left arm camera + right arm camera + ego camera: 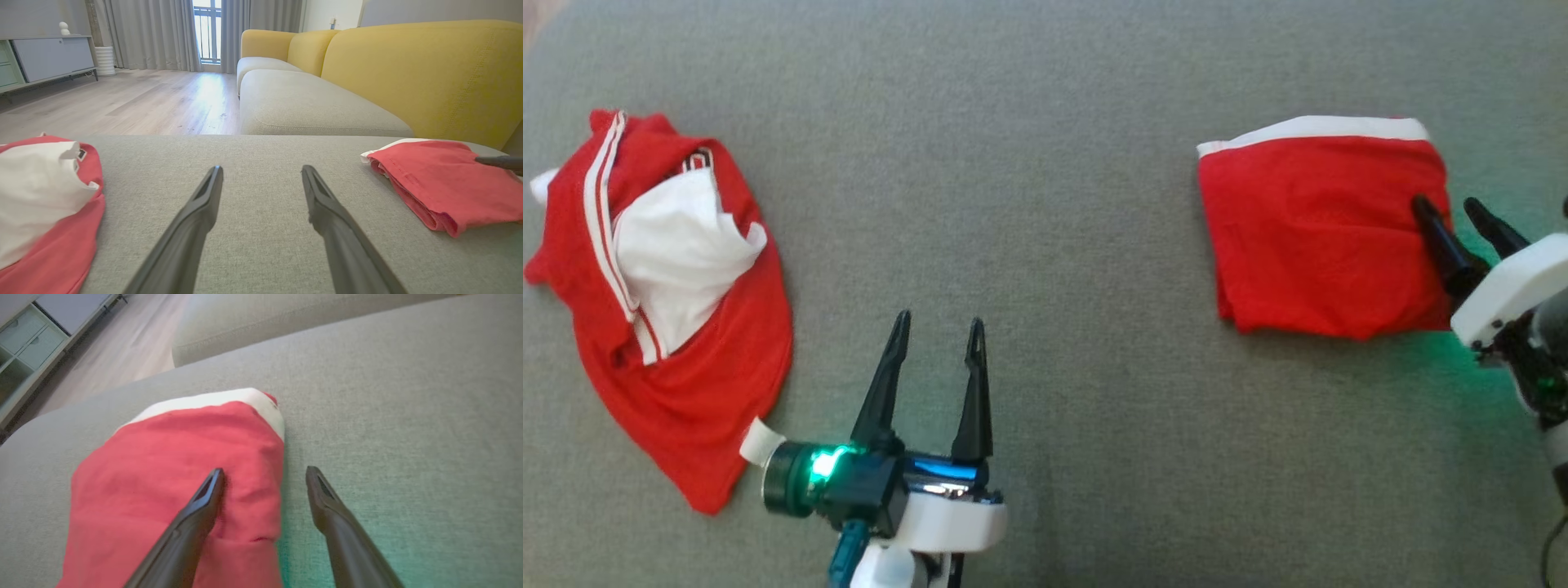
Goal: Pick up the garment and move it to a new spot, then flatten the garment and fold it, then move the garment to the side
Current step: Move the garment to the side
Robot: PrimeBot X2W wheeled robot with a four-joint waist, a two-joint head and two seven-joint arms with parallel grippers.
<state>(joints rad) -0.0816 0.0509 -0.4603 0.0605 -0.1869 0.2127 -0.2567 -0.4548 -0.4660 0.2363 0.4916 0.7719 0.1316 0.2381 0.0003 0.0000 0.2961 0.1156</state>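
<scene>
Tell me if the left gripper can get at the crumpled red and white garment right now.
Probably yes: the left gripper is open and empty, the crumpled garment lies just to its left, with only bare grey cushion between them.

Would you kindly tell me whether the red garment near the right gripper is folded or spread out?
Folded: the red garment lies as a compact rectangle, and the left wrist view shows stacked layers.

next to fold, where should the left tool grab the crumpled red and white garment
On the crumpled garment, likely the bunched white fold, from the side facing the left tool: it stands up, while the red edges lie flat.
</scene>
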